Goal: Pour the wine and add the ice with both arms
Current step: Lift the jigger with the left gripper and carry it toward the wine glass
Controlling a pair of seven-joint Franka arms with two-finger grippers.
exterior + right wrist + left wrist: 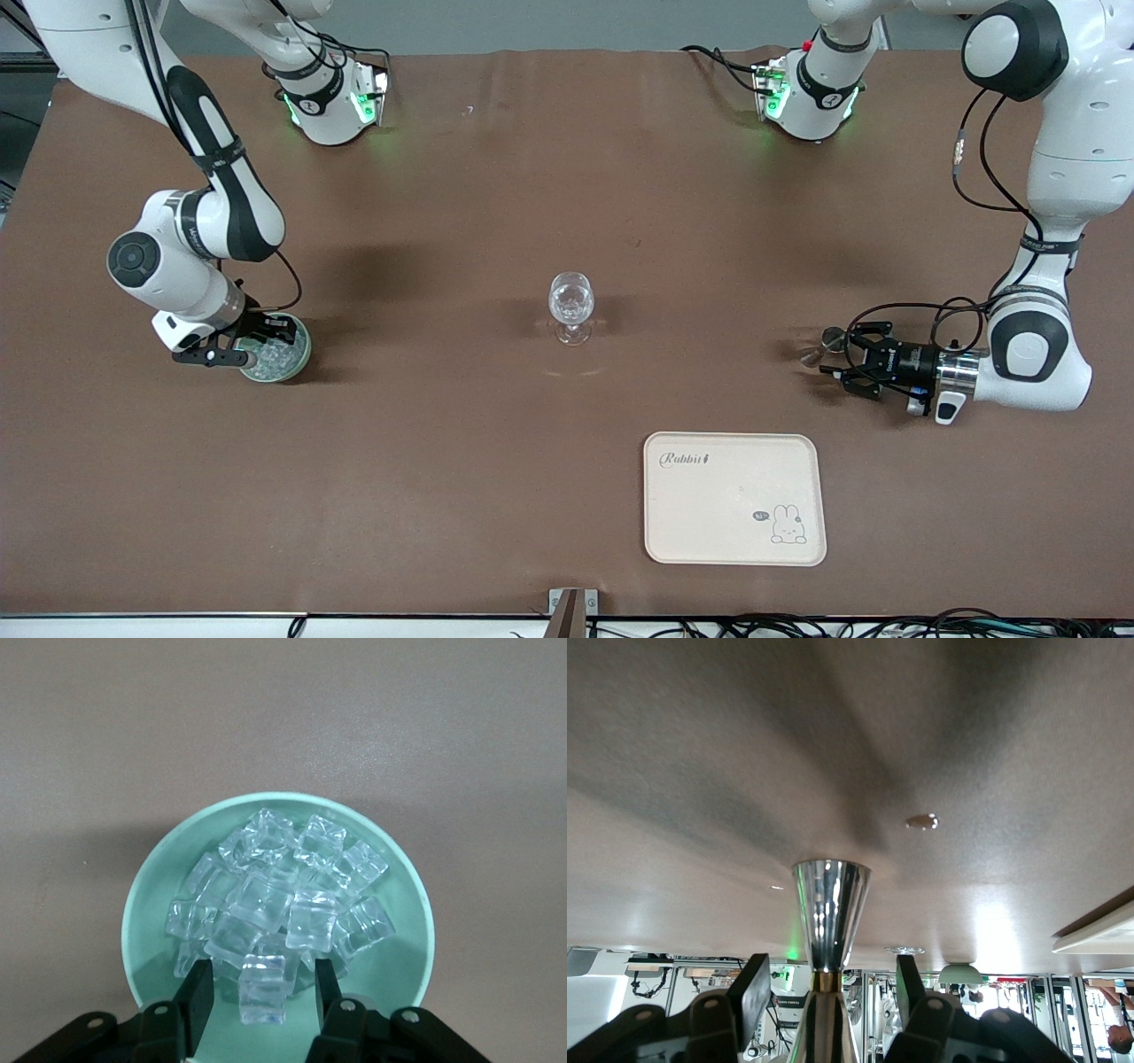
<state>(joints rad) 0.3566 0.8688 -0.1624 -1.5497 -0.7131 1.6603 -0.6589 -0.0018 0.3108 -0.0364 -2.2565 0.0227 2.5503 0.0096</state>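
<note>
Brown and matte, the desk point(496, 177) carries a clear stemmed glass point(570, 306) at its middle. Toward the right arm's end you see a round mint-green bowl point(151, 895) heaped with glassy, blocky ice point(283, 904). Your right hand point(263, 992) sits down in that bowl, its black fingers point(197, 992) set on either side of one cube point(263, 989). Your left hand point(824, 992) lies low at the left arm's end, fingers just apart around a shiny, flared metal jigger point(829, 917). Nearer the front camera rests a cream, round-cornered tray point(709, 532) with a rabbit print.
</note>
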